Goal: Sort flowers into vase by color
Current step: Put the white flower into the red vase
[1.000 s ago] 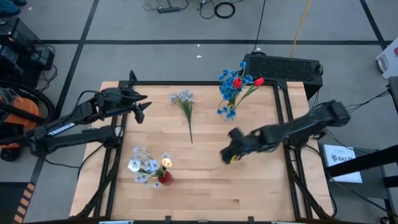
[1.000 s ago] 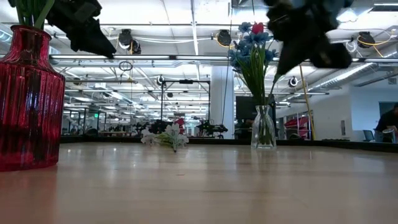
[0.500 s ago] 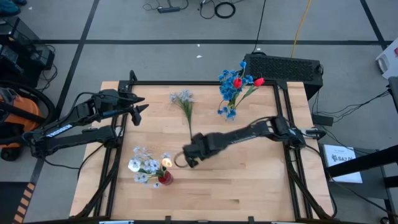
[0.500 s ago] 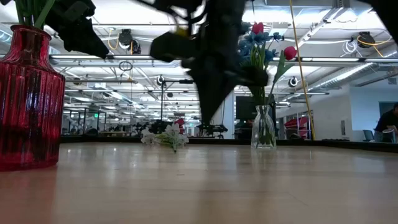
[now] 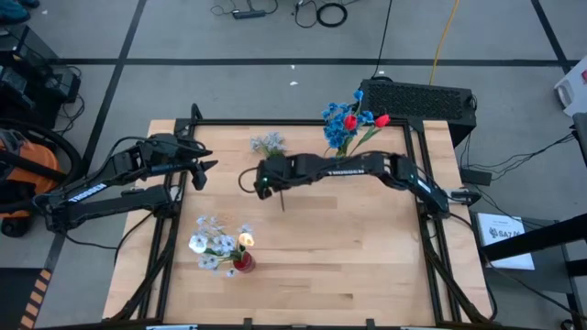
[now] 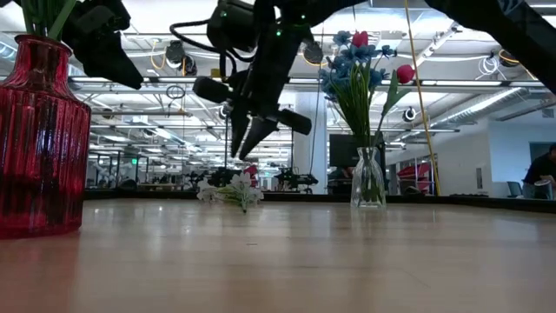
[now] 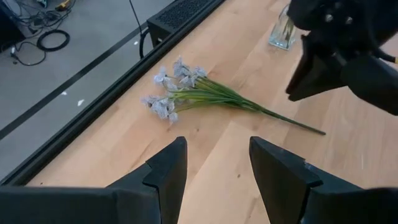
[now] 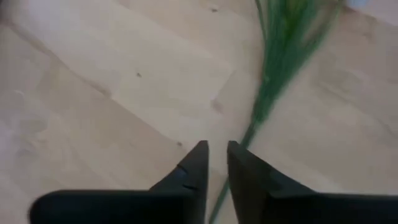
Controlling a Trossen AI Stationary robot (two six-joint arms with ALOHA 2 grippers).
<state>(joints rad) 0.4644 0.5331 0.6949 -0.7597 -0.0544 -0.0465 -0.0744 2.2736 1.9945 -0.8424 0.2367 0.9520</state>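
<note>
One loose flower [image 5: 271, 145] with pale blue-white blooms lies flat on the wooden table, far of centre, its thin green stem [image 8: 272, 87] pointing toward the near edge. My right gripper [image 5: 260, 187] hangs over that stem, clear of the table [image 6: 245, 149]. It points down, its fingers a narrow gap apart [image 8: 216, 149] and touching nothing. My left gripper [image 7: 217, 165] waits open at the far left [image 5: 207, 165]. A red vase [image 5: 242, 263] at the near left holds pale blooms. A clear glass vase [image 6: 368, 178] at the far right holds blue and red flowers [image 5: 347, 124].
A black box [image 5: 417, 99] sits just beyond the table's far right edge. The table's black frame rails [image 5: 417, 165] run along its sides. Bare wood [image 5: 348, 266] fills the near right part of the table.
My right gripper has swept quickly from the table's right side toward the left and far edge, sinking a little, and now hangs over the loose flower's stem. The flower and both vases have stayed where they were.
</note>
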